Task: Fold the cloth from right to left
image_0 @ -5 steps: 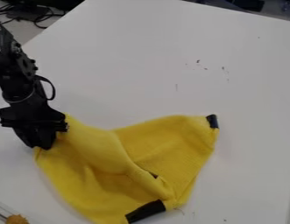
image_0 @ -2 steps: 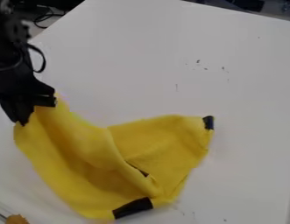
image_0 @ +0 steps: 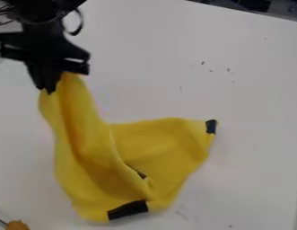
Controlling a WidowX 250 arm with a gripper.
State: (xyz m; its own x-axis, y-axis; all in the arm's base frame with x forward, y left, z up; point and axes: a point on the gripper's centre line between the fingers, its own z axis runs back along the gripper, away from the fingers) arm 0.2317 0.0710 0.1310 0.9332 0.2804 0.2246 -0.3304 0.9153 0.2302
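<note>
1. At your far left, the small orange-brown thing sits at the bottom edge of the view, near the yellow cloth but apart from it; it hasn't shifted, and it looks to be out of the way
2. Just right of that and higher up, your pincer is clenched on the upper left end of the cloth; it swung out to the left first, then went up the view and back a little to the right
3. Below the pincer, the left part of the cloth has been drawn up into a long, narrow, creased strip, where before it lay broader and lower
4. Along the bottom edge, the dark patch has slid left with the pull, so you're dragging the whole cloth as well as lifting one end
5. On the right, the dark-tipped corner has crept only slightly left; that side lies spread on the worktop, so I'd judge the left-to-right fold unfinished
6. For your next move, I'd lay the held end down smoothly towards the right before letting go; more pull could skew the cloth or bunch it rather than fold it
</note>
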